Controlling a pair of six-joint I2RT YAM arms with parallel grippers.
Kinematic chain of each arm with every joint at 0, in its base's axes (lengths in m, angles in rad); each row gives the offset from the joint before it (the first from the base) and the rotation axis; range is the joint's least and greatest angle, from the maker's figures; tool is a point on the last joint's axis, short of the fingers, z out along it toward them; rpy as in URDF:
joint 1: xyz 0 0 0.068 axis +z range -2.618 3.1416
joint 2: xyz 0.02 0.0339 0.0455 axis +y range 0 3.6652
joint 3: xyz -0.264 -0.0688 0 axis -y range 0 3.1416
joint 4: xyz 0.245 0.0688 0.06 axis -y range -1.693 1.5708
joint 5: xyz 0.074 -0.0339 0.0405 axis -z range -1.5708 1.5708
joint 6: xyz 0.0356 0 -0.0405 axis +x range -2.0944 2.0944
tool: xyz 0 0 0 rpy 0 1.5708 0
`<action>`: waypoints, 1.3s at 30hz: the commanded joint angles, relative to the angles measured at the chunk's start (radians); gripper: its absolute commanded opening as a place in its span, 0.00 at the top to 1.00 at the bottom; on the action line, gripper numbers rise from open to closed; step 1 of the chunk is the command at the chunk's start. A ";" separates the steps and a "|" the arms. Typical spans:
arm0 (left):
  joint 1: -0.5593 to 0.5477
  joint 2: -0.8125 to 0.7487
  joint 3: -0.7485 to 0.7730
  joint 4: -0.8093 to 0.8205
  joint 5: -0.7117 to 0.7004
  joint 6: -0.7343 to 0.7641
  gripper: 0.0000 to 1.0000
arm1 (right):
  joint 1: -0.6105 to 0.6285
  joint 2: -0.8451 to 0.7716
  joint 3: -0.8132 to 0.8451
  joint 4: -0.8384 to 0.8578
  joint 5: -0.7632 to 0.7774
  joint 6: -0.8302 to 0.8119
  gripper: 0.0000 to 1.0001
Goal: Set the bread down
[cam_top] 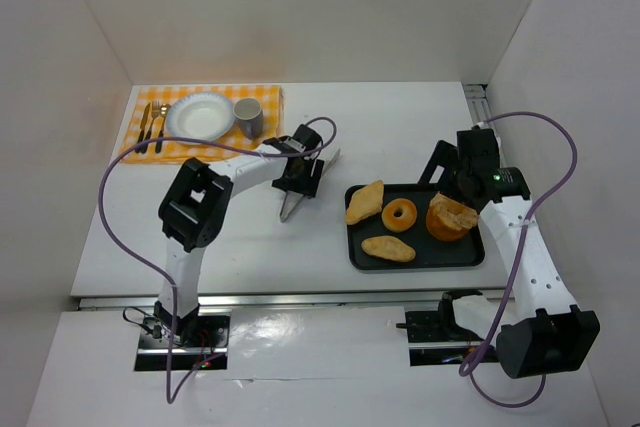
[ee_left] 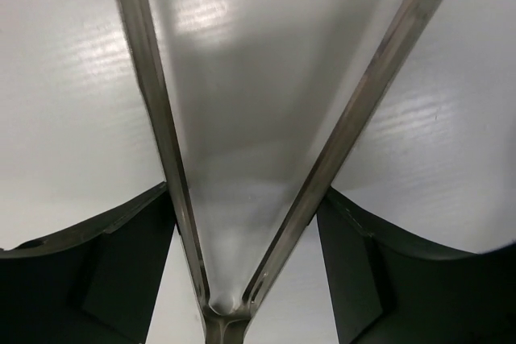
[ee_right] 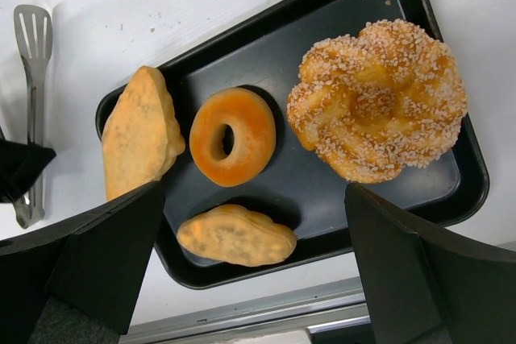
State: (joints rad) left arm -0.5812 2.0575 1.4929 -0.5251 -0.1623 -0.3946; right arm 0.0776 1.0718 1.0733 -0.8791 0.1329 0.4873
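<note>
A black tray (cam_top: 432,249) holds a diamond-shaped bread (cam_top: 364,202), a ring donut (cam_top: 400,214), an oval bread (cam_top: 388,248) and a sugared twisted ring (cam_top: 450,217). A white plate (cam_top: 200,115) sits on a checkered mat at the far left. Metal tongs (cam_top: 290,205) lie left of the tray. My left gripper (cam_top: 300,173) is open and straddles the tongs (ee_left: 173,159) near their hinge, with its fingers (ee_left: 97,271) at the arms' outer sides. My right gripper (ee_right: 254,192) is open and empty above the tray (ee_right: 318,179), near the sugared twisted ring.
A grey cup (cam_top: 248,117) stands on the yellow checkered mat (cam_top: 265,97) beside the plate, with cutlery (cam_top: 152,127) at its left edge. White walls close in the table at the left, back and right. A metal rail (cam_top: 300,299) runs along the near edge.
</note>
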 commanded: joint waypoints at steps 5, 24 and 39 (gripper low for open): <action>0.021 0.052 0.096 0.007 0.001 0.036 0.23 | -0.002 -0.018 0.020 0.020 0.014 -0.029 0.00; 0.038 -0.359 0.136 -0.111 0.362 0.132 0.91 | -0.002 -0.018 0.030 0.020 0.007 -0.047 0.00; -0.268 -0.451 0.175 -0.323 0.360 0.108 0.62 | -0.002 -0.018 0.072 0.011 0.033 -0.056 0.00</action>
State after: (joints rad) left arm -0.8097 1.6405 1.6474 -0.8364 0.1135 -0.2668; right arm 0.0776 1.0676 1.0863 -0.8822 0.1383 0.4503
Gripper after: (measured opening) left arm 0.381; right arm 0.999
